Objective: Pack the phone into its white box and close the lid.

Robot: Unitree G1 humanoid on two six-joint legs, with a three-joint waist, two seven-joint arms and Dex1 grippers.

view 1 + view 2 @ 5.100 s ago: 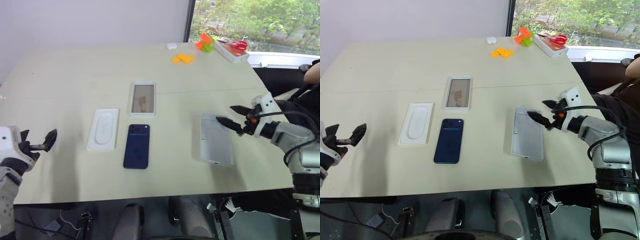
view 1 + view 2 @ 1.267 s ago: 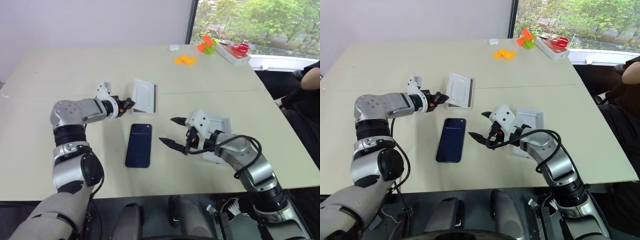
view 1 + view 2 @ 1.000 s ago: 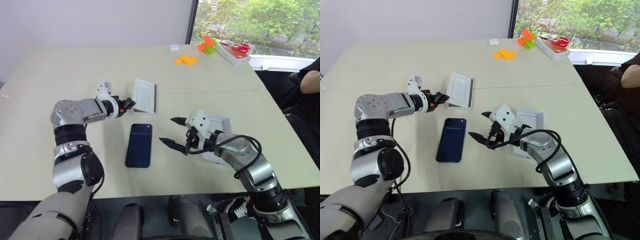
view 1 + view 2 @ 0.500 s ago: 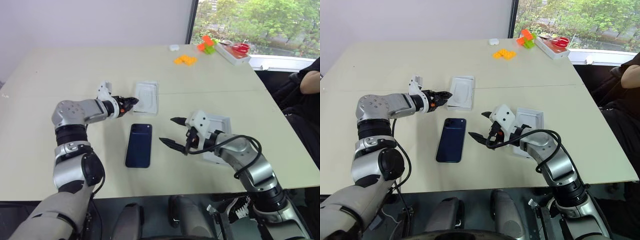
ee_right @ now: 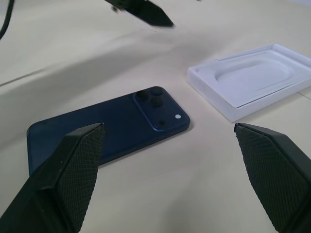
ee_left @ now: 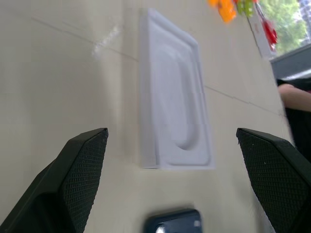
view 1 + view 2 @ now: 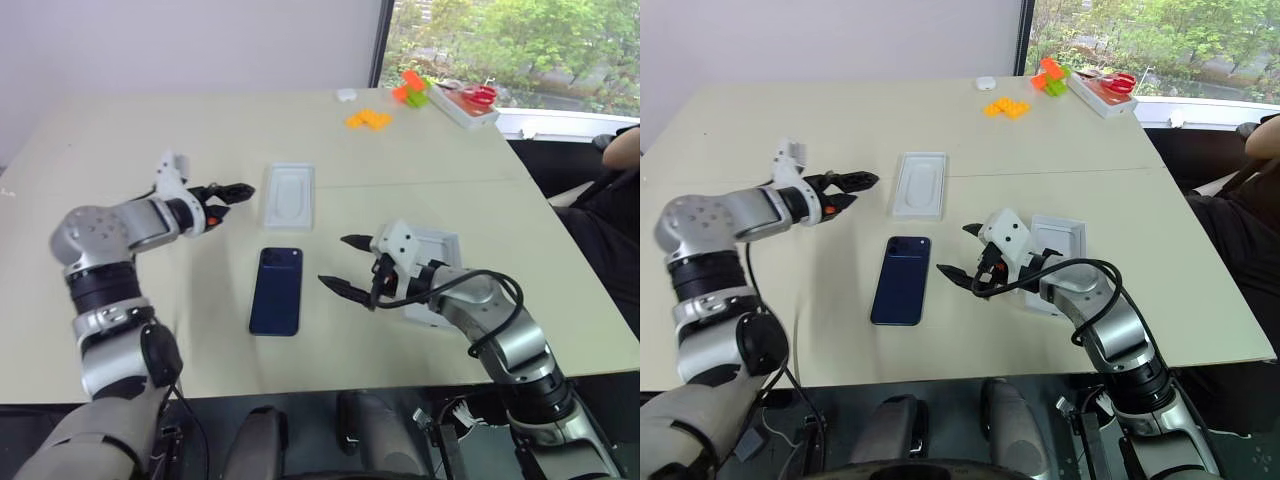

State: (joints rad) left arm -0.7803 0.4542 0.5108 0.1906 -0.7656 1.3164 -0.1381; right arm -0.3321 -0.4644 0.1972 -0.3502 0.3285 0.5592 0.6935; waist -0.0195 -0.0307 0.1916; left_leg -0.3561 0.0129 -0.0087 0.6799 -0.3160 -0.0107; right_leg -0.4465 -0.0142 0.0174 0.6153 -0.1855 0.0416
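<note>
So, the phone (image 7: 277, 290) lies flat on the counter (image 7: 120, 130), back side up, low in the middle of the head view. It is not packed yet.

The white box (image 5: 211, 97) sits just above the phone in the frame, w/ a small gap btw them. A white panel (image 7: 287, 196) w/ an oval dip looks like it lies in the box, but I can't tell for sure how deep it sits. The lid (image 7: 1068, 235) is at mid right, partly under the R arm.

L pincer (image 7: 235, 192) is wide open & holds nothing. It hangs just left of the box, not touching it. R pincer (image 7: 335, 262) is wide open too & empty. It waits just right of the phone, tips aimed at it.

Step now, I think: box is set, phone comes next. The R pincer is closest, so it could do the pick. The phone is thin, smooth & flat on the counter, so the tips must go low & pinch its 2 long sides. It may slip. Then it must be lifted, lined up w/ the box & set down flat. The lid goes on last.
</note>
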